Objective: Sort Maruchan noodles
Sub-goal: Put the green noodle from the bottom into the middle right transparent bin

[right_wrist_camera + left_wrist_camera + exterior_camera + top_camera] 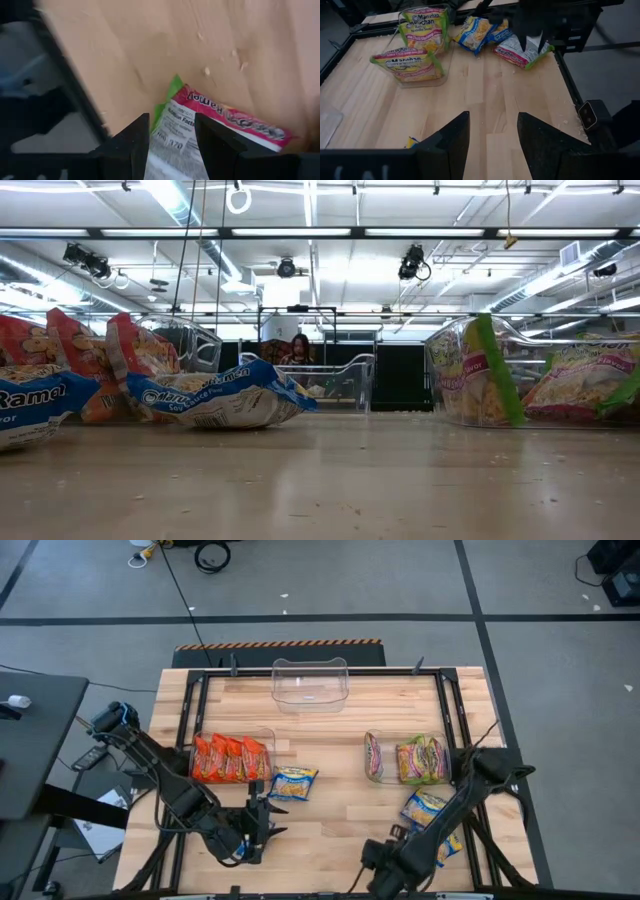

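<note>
My right gripper [172,145] is near the table's front edge, at a silver-white packet with pink and green print [200,135], which also shows in the left wrist view [520,52]. In the high view my right arm [395,855] hides this packet. My left gripper [492,145] is open and empty above the front left of the table [262,822]. Orange-red packets [230,758] stand on edge in the left bin. Green and pink packets [410,760] stand in the right bin. Blue-and-yellow packets lie loose on the table [293,783], [425,808], [452,845]. My right gripper comes at the silver-white packet from above, one finger [132,150] on each side of its printed end [175,142]. I cannot tell whether the fingers touch it.
An empty clear bin [310,680] stands at the far middle. A black frame rail [570,85] runs along the table's edges. Another blue packet [30,405] lies under my left arm. A person [300,348] shows in the room behind. Bare wood [340,810] lies between the arms.
</note>
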Controlling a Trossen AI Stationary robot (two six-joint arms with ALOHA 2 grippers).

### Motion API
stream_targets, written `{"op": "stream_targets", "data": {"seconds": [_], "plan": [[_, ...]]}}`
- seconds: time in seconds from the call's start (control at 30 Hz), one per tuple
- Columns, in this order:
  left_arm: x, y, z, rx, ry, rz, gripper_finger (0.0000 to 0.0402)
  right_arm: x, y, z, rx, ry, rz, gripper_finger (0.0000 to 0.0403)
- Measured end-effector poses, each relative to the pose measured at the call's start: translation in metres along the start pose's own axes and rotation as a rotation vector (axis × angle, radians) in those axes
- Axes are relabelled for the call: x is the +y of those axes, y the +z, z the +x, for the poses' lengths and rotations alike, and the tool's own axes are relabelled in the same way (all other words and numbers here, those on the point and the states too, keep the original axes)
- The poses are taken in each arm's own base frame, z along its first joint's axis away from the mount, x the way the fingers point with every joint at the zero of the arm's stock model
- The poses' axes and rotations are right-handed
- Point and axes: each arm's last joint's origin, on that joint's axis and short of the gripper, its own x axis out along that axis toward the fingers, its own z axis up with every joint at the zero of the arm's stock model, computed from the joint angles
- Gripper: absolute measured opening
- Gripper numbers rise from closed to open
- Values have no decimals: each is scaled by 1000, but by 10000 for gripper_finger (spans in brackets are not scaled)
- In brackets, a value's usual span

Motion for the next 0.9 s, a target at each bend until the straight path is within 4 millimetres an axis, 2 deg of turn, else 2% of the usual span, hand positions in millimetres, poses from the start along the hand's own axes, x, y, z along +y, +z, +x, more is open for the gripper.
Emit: {"op": "stream_targets", "data": {"seconds": [0.13,0.23,0.33,0.4,0.5,0.6,0.67,0.73,0.83,0.9], "plan": [[0,0,0,0,0,-6,169,5,-4,29,22,-64,52,161],[-1,0,0,7,-17,-17,169,8,-10,38,132,-58,53,161],[-2,-1,0,32,-73,-39,169,12,-24,35,266,-14,37,161],[-3,-1,0,43,-99,-51,169,13,-31,25,298,10,44,161],[-3,-2,0,46,-104,-58,169,10,-32,1,252,48,94,161],[-3,-1,0,45,-103,-58,169,0,-30,-13,154,-26,255,161],[-3,-1,0,43,-98,-59,169,-10,-31,-16,147,-129,425,161],[-3,-1,0,40,-92,-58,169,-17,-35,-15,239,-241,542,161],[-3,-1,0,41,-89,-57,169,-22,-41,-10,349,-340,658,161],[-2,-2,0,43,-88,-55,169,-21,-41,-5,359,-334,697,161]]}}
